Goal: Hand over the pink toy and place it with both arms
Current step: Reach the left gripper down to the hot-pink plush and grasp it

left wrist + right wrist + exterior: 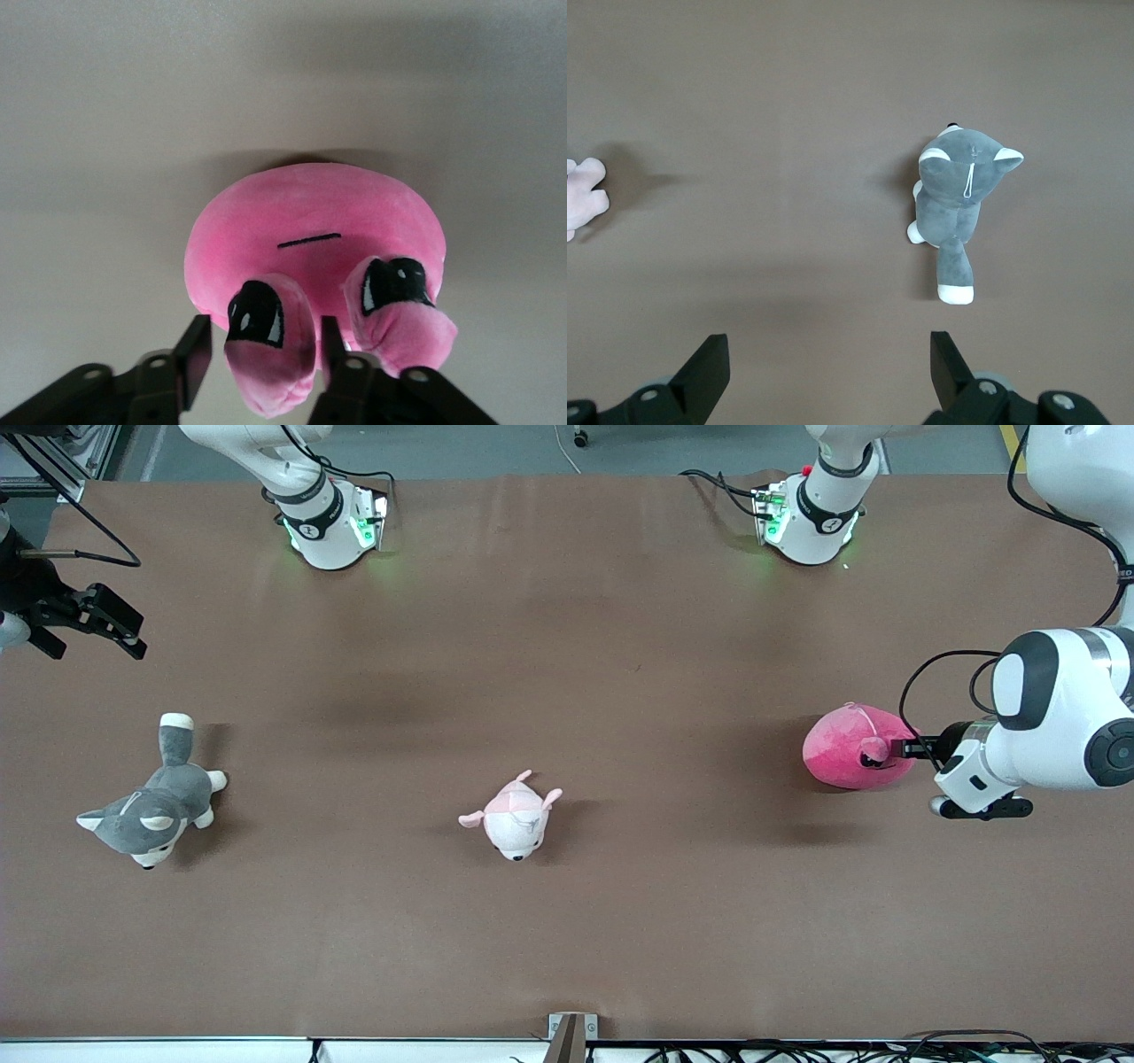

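brown tabletop (567, 646) scene, pickup step: left end effector (266, 354) fingers straddle one eye lobe of the pink toy (849, 748), not visibly clamped. right end effector (828, 367) waits, open. next: firm grasp, lift, handover.

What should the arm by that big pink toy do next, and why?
Probably finish closing. The left gripper has its fingers on either side of one eye-bearing lobe of the pink toy, which lies on the table; a firm pinch should come before lifting. The right gripper waits open near the husky.
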You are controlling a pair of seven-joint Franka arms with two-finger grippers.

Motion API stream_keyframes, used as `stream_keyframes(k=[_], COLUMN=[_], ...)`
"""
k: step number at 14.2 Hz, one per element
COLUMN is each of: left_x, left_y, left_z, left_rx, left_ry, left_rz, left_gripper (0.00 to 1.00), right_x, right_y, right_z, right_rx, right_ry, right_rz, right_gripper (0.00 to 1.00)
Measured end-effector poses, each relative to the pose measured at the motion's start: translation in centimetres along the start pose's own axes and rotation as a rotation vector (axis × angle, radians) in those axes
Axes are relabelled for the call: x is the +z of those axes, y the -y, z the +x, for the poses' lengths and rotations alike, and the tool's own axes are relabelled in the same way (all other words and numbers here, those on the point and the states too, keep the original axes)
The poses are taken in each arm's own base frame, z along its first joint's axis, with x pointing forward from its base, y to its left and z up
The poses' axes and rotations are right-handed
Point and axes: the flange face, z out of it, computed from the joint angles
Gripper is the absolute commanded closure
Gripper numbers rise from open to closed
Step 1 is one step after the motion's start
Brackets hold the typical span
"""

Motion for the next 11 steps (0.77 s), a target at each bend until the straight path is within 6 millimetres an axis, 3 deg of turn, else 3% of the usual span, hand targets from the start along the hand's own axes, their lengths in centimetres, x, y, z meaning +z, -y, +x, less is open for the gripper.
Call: stream_keyframes(k=[5,8,11], left_x=[0.2,-0.3,-3.6], left_y=[-0.1,-0.8,-3.4], left_z=[0.1,0.0,-0.9], left_rx=[0.008,0.027,0.010], left_ry=[0.004,-0.006,-0.024], left_rz=[0.000,-0.006,-0.080], left_gripper=[1.00,1.00,1.00], right_x=[0.0,0.0,-0.1], right_y=[0.0,0.0,0.2], right_z=[0.0,0.0,0.0], right_rx=[0.000,-0.001,-0.004], right_ry=[0.000,-0.001,-0.002], right_rz=[0.000,0.000,0.000], right_gripper=[0.00,0.00,0.00])
